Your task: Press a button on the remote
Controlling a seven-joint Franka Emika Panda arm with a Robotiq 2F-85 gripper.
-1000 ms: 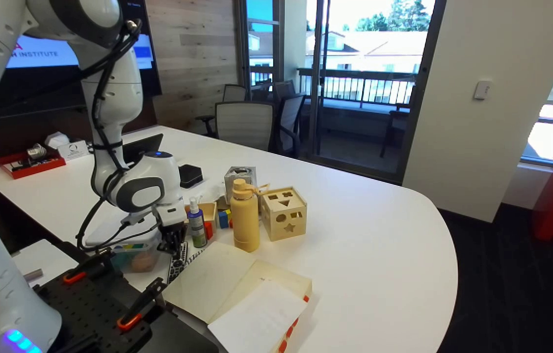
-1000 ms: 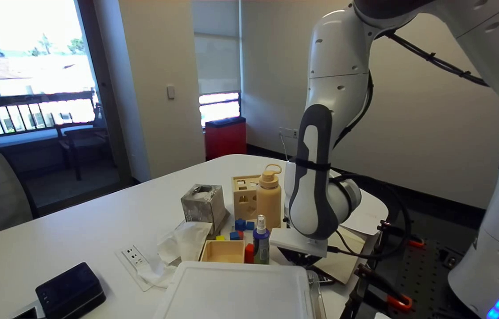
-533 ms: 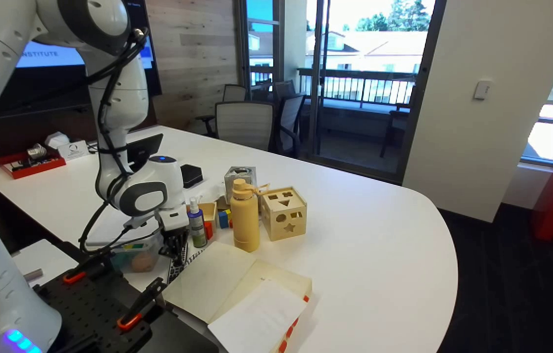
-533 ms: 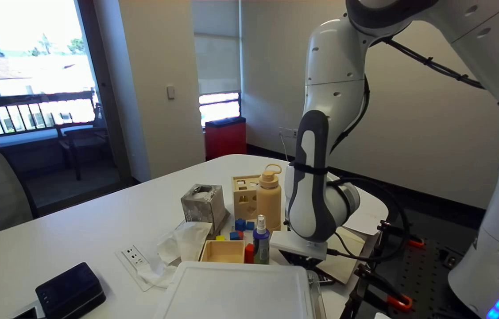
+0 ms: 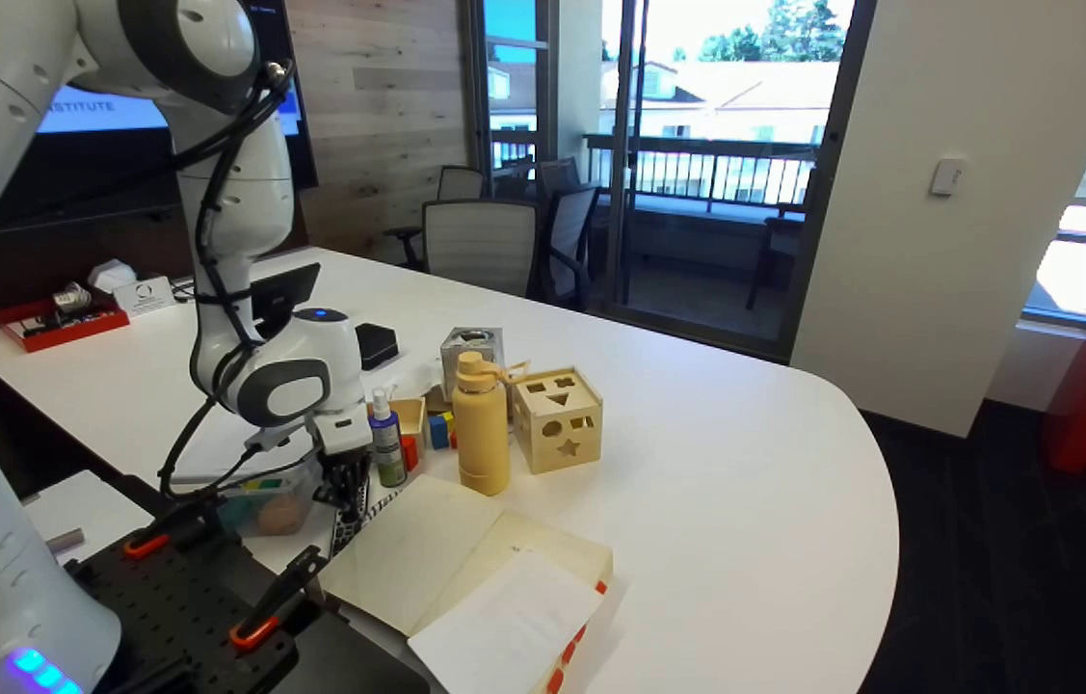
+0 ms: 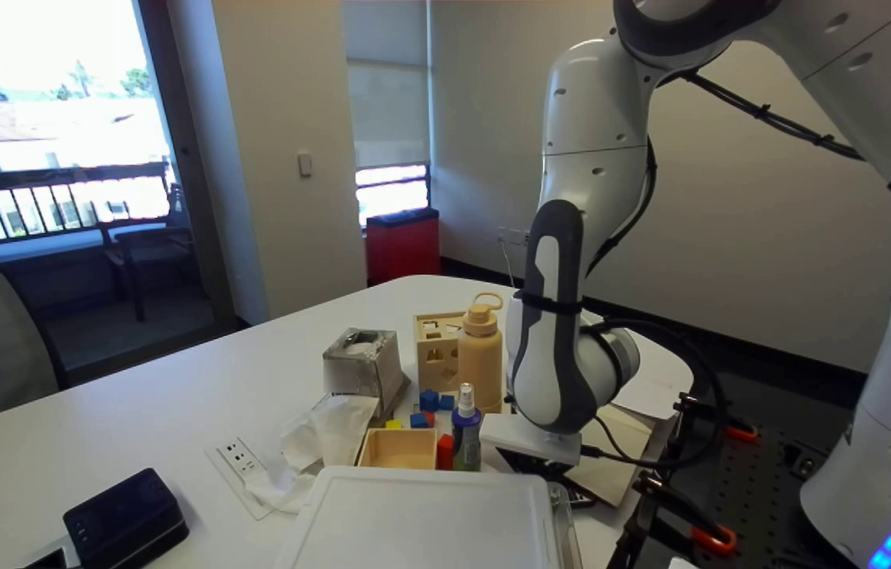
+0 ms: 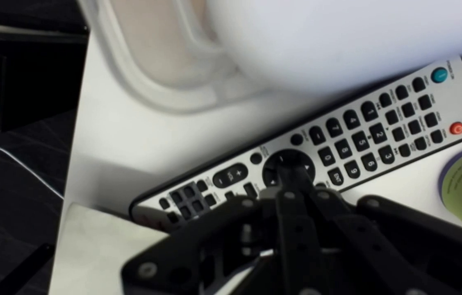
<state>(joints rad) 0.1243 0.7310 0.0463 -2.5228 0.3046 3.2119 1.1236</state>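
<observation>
The remote [image 7: 337,147] lies face up on the surface [image 7: 108,135], long axis slanting across the wrist view, red button [image 7: 456,128] at its upper-right end. The hand [image 7: 294,174], narrow with tips together, hides part of the round pad [image 7: 274,162] and lower edge; contact is hard to tell. Markings at the opposite end are blurred.

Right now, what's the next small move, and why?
I'd probably ease the gripper slightly down: in the wrist view it looks shut, lined up over the round pad on the remote, and whether it touches can't be told.
</observation>
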